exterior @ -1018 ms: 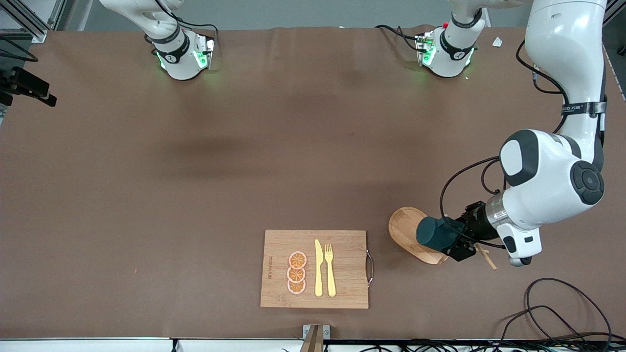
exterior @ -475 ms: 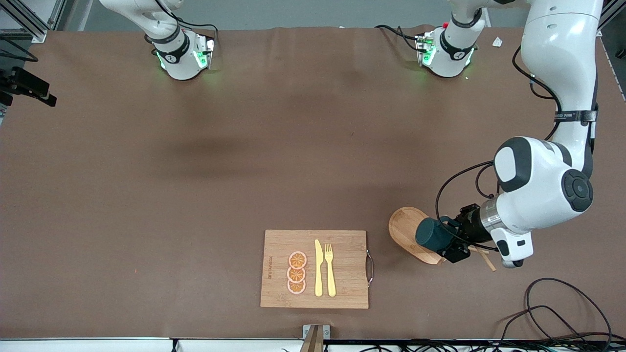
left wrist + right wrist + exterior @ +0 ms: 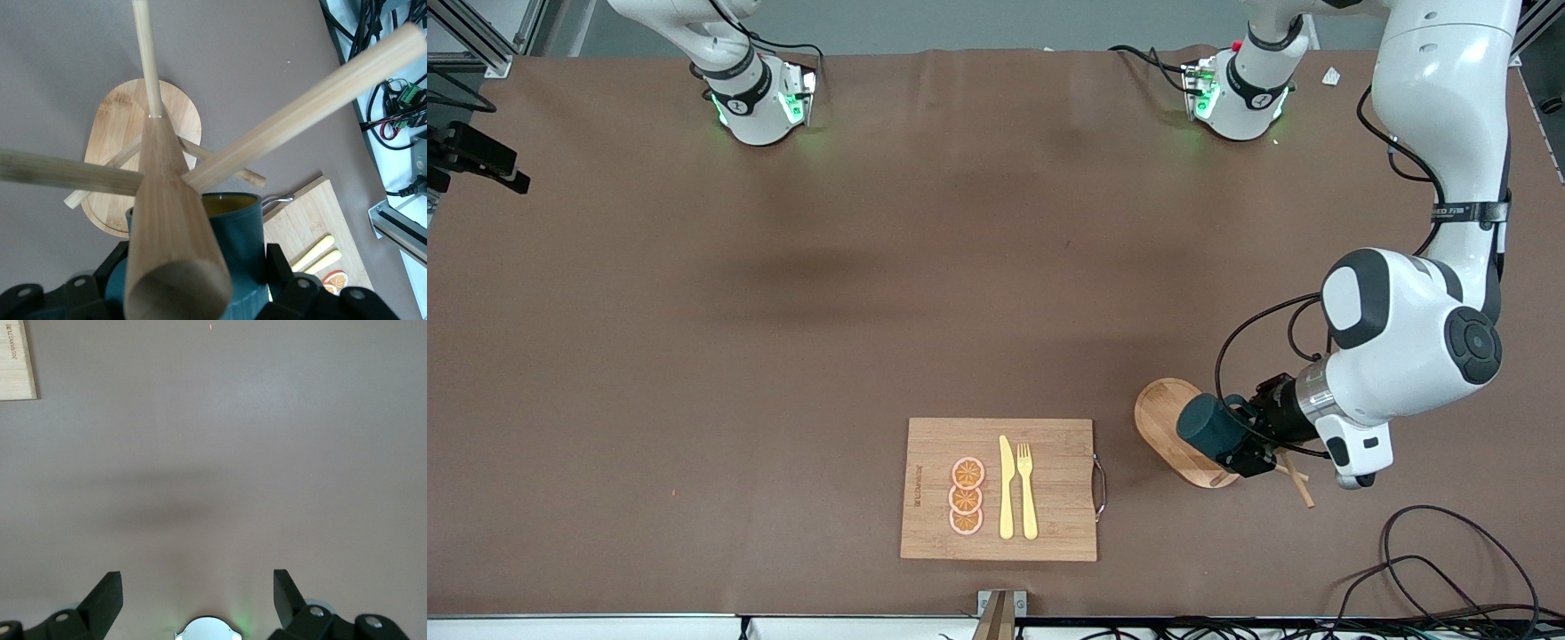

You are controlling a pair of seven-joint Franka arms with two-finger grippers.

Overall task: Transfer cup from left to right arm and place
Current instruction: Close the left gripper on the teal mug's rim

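Nearest the front camera lies the cutting board [image 3: 999, 489] with the knife [image 3: 1006, 487], fork [image 3: 1027, 490] and orange slices [image 3: 967, 496]. Beside it, toward the left arm's end of the table [image 3: 871, 284], we see the left gripper [image 3: 1238, 442] with its fingers [image 3: 283, 283] clamped on the cup [image 3: 1202, 425], over the wooden peg rack [image 3: 1169, 425]. The cup lies on its side, its long axis running from the fingers toward the cutting board, still threaded on a rack peg [image 3: 167, 220], so we judge it must slide off along that peg. Farther off, the right gripper [image 3: 197, 593] waits over bare table, fingers apart, well apart from the cup
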